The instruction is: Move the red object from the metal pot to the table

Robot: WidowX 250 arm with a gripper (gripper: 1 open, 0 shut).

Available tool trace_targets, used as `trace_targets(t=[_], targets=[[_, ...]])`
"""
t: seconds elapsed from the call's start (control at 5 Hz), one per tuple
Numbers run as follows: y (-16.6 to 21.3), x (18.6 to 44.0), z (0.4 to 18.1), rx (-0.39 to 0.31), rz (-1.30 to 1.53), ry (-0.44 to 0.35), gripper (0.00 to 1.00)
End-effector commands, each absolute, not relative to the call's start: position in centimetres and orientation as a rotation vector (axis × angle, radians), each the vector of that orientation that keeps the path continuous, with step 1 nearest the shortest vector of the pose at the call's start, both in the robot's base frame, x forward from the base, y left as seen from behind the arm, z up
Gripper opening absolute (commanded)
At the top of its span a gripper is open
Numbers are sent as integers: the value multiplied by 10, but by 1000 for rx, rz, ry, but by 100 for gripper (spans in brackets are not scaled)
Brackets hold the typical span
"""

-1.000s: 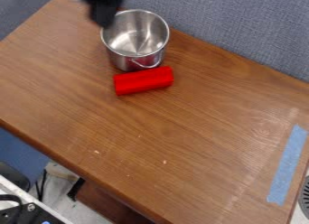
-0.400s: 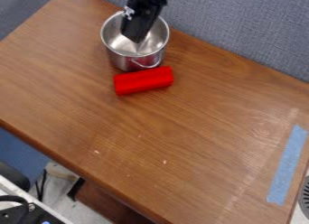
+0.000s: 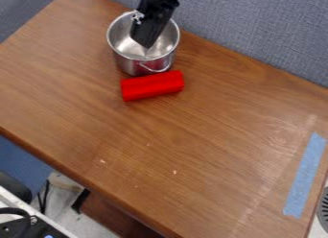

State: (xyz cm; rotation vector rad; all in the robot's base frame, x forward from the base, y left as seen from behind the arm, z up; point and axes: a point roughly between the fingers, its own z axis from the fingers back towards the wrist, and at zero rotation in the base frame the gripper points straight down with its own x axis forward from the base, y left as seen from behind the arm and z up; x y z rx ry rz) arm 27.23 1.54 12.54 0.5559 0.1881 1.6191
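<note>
The red object [image 3: 152, 85], a smooth bright red block, lies flat on the table [image 3: 193, 155] just in front of the metal pot [image 3: 126, 59], close to its wall. The shiny steel pot stands upright near the table's far edge. My dark gripper [image 3: 149, 36] reaches down from above into the pot's mouth and hides part of its inside and far rim. Its fingers look shut, and I see nothing held between them. The gripper is apart from the red object.
A strip of blue tape [image 3: 305, 171] runs along the right edge of the brown tabletop. A grey-blue wall [image 3: 275, 31] backs the table. The table's front edge drops off at the lower left, with dark equipment [image 3: 19, 218] below.
The gripper has come from the far left corner behind the pot to over the pot's mouth. The red object and the pot have stayed put.
</note>
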Motion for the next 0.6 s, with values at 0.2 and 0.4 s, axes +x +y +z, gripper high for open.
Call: trace_targets(t=[0.2,0.4], targets=[[9,269,118,442,1401,59,100],[1,266,101,415,1282,26,100]])
